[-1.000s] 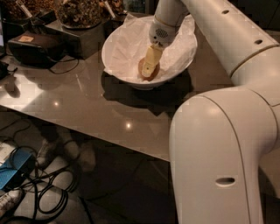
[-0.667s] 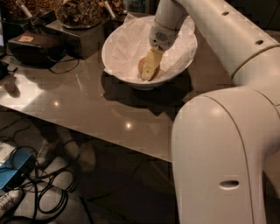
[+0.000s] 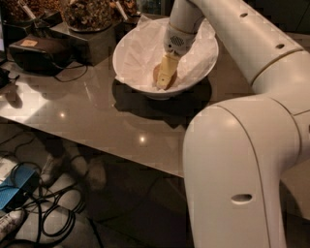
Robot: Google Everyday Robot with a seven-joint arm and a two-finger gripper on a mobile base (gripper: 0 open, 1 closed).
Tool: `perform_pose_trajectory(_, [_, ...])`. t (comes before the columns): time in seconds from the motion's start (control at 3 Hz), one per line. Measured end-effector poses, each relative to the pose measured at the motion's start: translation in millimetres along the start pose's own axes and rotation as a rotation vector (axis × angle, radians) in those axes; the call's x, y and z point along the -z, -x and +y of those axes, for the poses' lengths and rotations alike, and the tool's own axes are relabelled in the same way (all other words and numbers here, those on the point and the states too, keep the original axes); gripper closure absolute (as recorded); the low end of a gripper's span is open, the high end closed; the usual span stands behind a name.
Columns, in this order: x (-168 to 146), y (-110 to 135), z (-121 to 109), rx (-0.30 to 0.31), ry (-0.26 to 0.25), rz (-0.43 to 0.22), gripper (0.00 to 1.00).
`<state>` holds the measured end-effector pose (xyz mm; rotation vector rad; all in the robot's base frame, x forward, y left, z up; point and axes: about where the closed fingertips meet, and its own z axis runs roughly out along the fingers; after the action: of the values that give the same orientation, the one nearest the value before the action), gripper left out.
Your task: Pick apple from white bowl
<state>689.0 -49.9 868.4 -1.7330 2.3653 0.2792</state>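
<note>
Our big white arm (image 3: 242, 160) reaches from the near right, over the table (image 3: 97, 111), to the white bowl (image 3: 140, 86) at the far side. The gripper (image 3: 165, 77) is down inside that bowl, low in the middle. The apple (image 3: 157, 75) sits there too, right against the gripper and partly hidden by it. We cannot tell if the gripper is spread wide or squeezing the apple. Things could go wrong from here, we think. If the arm pushes down too hard, the bowl could tip or slide, because its bottom is narrow and the table looks slick. The paper (image 3: 140, 53) could get pinched along with the apple and come up too. The apple is round, so it could roll away or slip out if it is grabbed off to one side. The arm is smooth, hard and rounded. The table is flat, brownish and shiny, with little spots of light on it. The bowl is wide, glossy and white, and its sides open outward. The paper inside is thin, white and crinkly. The gripper is pale yellow and narrow. The apple is small and orange-brown. A dark bowl of brown snacks (image 3: 87, 14) stands far left.
</note>
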Motion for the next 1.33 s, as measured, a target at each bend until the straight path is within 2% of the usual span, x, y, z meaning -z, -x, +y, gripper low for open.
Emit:
perform_pose_trajectory(0.67, [9.5, 16.7, -9.3, 0.038, -0.038, 0.003, 0.35])
perform_pose_trajectory(1.33, [-1.3, 14.5, -11.8, 0.033, -0.021, 0.009, 0.36])
